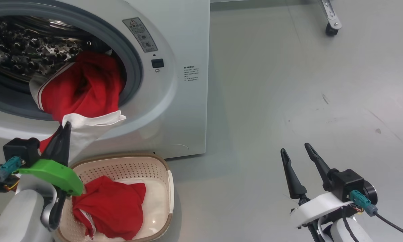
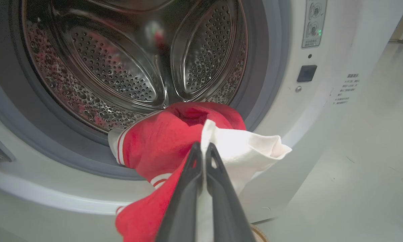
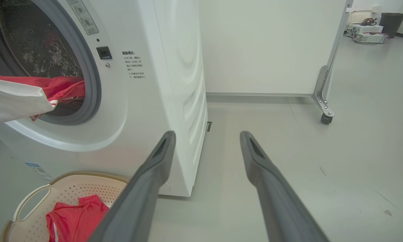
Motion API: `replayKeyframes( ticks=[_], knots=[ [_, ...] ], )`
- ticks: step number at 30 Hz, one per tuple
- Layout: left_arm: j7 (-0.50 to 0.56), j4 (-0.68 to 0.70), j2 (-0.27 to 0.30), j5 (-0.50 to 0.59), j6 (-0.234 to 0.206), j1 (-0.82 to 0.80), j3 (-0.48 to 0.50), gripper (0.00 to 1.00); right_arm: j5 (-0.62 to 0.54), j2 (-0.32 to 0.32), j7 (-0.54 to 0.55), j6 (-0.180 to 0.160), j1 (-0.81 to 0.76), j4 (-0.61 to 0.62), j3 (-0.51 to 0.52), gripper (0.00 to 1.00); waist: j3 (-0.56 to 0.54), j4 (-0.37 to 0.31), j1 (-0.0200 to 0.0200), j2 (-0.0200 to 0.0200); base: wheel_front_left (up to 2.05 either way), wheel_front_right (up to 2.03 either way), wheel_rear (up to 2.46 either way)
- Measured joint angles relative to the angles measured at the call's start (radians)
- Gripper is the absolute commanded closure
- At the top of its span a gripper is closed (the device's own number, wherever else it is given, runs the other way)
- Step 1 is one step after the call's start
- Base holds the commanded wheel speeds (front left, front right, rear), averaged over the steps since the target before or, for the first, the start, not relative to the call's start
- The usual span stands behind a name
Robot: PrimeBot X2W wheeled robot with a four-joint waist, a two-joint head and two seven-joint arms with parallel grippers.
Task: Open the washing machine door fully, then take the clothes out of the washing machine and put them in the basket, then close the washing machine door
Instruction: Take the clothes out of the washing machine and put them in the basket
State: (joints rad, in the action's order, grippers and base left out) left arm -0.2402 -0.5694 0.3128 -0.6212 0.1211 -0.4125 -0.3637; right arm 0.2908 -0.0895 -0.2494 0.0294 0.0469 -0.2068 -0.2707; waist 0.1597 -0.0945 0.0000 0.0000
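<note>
Upper left of head view: big white front-loading washing machine [image 1: 184, 40], smooth enamelled front, grey rubber-rimmed round drum mouth [image 1: 134, 64] standing open, glossy perforated steel drum [image 2: 117, 70] behind it with raised oval paddles. Hanging out over lower lip of that mouth: bright red soft fabric garment [image 1: 87, 87] with white panel and thin white stripes at hem, crumpled, partly inside drum, partly draped down front panel. Left gripper [image 1: 66, 127], two long dark tapered fingers above a green plastic mount, at lower left of head view, pinched together on white panel of that garment. In left wrist view, fingertips [image 2: 192, 168] pressed close with cloth folded between them. Directly below, at bottom left of head view: small cream plastic rectangular basket [image 1: 166, 174], perforated sides, brown rim, standing close against foot of machine; contact not determinable. Inside it, second red garment [image 1: 117, 205] with white part, lying bunched. Right gripper [image 1: 295, 148], same dark fingers on white mount, at lower right of head view, fingers spread apart, nothing between them, well apart from machine. Beneath it, smooth pale grey floor [image 1: 288, 84] with faint scuffs. Upper right corner: metal bracket with black castor wheel [image 1: 331, 29].
</note>
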Motion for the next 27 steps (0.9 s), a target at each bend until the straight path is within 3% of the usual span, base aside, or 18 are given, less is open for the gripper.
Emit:
replayKeyframes(
  ticks=[19,27],
  knots=[
    [-0.007,0.077,0.031,0.041,0.000,0.192,-0.008,1.00,0.000,-0.009,0.000,0.004,-0.017,0.009,-0.002,0.00,-0.033,0.050,0.0000,0.0000,0.00,0.00,0.00],
    [-0.009,0.268,-0.008,0.070,-0.024,0.211,0.067,1.00,0.002,-0.009,0.000,0.004,-0.031,0.009,-0.002,0.00,-0.031,0.060,0.0000,0.0000,0.00,0.00,0.00]
  ],
)
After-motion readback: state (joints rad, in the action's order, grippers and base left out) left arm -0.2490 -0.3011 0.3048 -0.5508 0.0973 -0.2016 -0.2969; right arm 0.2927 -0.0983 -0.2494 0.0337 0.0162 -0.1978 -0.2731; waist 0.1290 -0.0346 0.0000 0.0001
